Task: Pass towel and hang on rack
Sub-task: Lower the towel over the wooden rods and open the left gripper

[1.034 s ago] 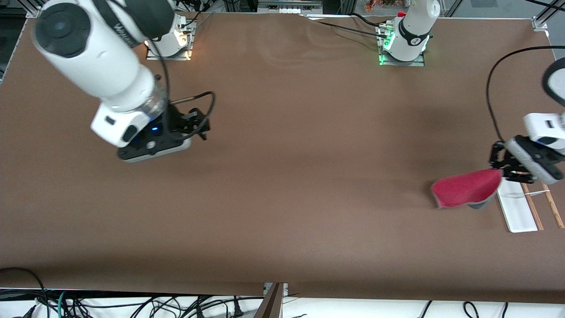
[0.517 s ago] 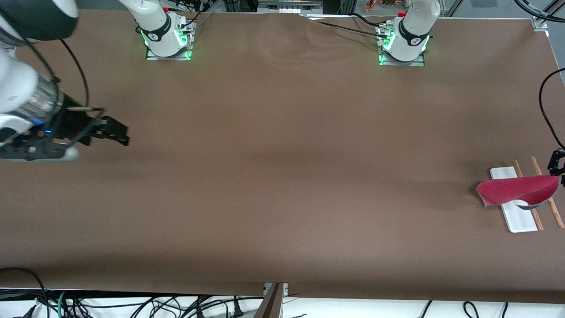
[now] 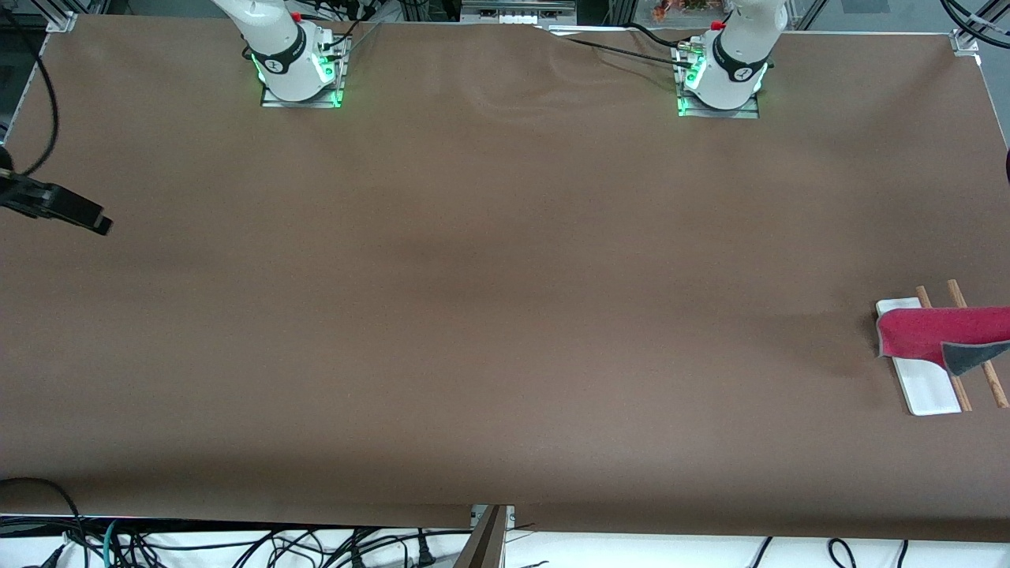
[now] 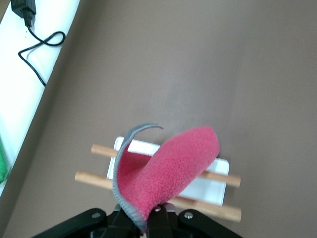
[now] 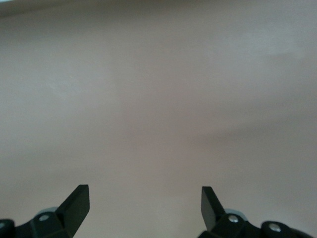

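Note:
The towel (image 3: 931, 333), pink-red with a dark grey corner turned up, is over the rack at the left arm's end of the table. The rack shows a white base (image 3: 929, 390) and two wooden rods (image 3: 991, 385); its crossbar is hidden. In the left wrist view the towel (image 4: 171, 171) curls up over the base (image 4: 214, 191) and the rods (image 4: 91, 179). My left gripper (image 4: 150, 221) is shut on the towel's grey-edged rim and is out of the front view. My right gripper (image 3: 72, 211) is open and empty, over bare table at the right arm's end, and shows in the right wrist view (image 5: 143, 202).
Both arm bases (image 3: 298, 67) stand along the table's edge farthest from the front camera. The table edge and a black cable (image 4: 42, 39) lie just past the rack in the left wrist view. Cables hang below the near edge (image 3: 237, 544).
My left gripper has carried the towel toward the left arm's end, over the rack, and left the front view. My right arm has swung away to the right arm's end.

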You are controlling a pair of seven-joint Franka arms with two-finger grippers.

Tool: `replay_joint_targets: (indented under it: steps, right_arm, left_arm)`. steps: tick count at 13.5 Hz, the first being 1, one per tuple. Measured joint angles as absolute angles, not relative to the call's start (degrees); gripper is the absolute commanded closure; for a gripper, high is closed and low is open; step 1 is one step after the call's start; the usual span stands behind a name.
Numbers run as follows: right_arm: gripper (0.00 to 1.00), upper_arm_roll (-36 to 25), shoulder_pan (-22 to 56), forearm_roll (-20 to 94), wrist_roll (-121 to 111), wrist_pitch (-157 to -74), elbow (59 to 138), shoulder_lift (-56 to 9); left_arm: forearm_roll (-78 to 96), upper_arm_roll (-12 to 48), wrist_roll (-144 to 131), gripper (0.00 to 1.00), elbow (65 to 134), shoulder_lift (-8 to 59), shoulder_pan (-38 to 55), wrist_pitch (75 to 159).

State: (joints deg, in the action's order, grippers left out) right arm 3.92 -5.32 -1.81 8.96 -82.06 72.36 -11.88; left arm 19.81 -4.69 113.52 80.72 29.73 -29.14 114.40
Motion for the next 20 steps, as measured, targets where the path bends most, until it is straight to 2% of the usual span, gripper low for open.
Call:
replay_joint_targets:
  steps: [5,11,12,13,14,15,20]
  right_arm:
    - [0.0,2.4,-6.5,-1.8,-0.7,-78.7,75.7,-10.0]
    - [0.0,6.0,-6.3,-2.6,-0.8,-78.7,76.0,-9.8]
    - [0.0,6.3,-6.3,-2.6,-0.8,-78.7,76.0,-9.8]
    - [0.0,6.4,-6.3,-2.6,-0.8,-78.7,76.0,-9.8]
    - [0.0,6.4,-6.3,-2.6,-0.8,-78.7,76.0,-9.8]
    - [0.0,6.4,-6.4,-2.6,-0.8,-78.7,76.1,-9.8]
    - [0.0,6.4,-6.3,-2.6,-1.0,-79.0,76.2,-10.2]
  left_arm:
    - [19.8,-4.9,123.5,1.0,78.8,33.1,-34.4,114.4]
    - [19.8,-4.9,129.2,1.0,78.3,37.0,-37.7,118.1]
    - [19.8,-4.9,129.8,0.83,78.3,37.6,-37.9,118.9]
    - [19.8,-4.9,130.1,0.74,78.2,38.2,-38.0,119.5]
    - [19.8,-4.9,130.3,0.1,78.1,38.7,-38.1,120.2]
    - [19.8,-4.9,130.4,0.0,78.1,39.0,-38.1,120.7]
    - [21.2,-4.8,130.4,0.0,77.8,39.2,-38.1,120.9]
